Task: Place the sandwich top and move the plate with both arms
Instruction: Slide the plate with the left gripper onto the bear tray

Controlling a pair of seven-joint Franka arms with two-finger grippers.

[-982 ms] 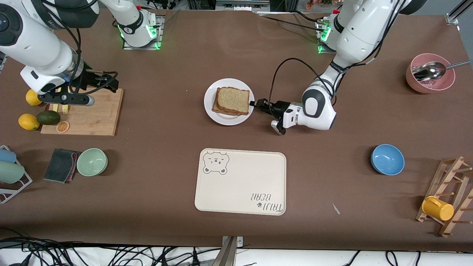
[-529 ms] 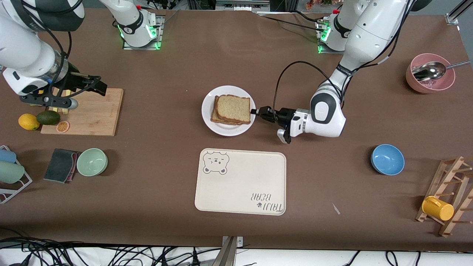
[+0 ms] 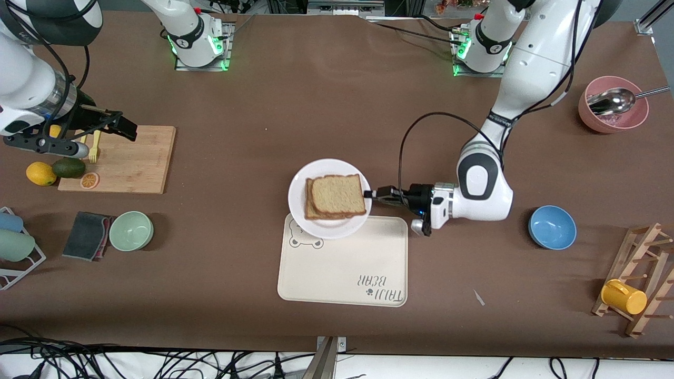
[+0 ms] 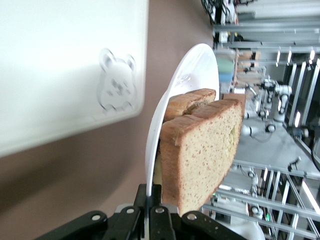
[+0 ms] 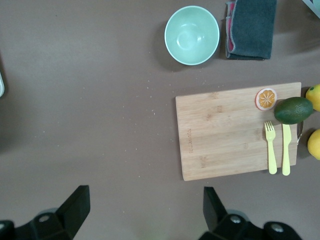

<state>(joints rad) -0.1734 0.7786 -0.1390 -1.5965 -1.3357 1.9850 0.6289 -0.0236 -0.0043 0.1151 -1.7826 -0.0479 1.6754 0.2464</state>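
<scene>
1. Left hand (image 3: pixel 375 193) is clenched on the rim of the small round glossy white plate (image 3: pixel 297 196), carrying it level over the cream rectangular bear-print tray (image 3: pixel 342 273) near the surface's front edge.
2. Speckled tan wholegrain sandwich top (image 3: pixel 339 193) lies on the lower slice; two slices visible.
3. Right hand (image 3: pixel 108 125) waits released over the bamboo cutting board (image 3: pixel 137 163).

We see the plate (image 3: pixel 299 189) over the tray's (image 3: pixel 342 273) edge farthest from the front camera — sandwich top (image 3: pixel 338 195) on it, left gripper (image 3: pixel 375 194) at its rim.
</scene>
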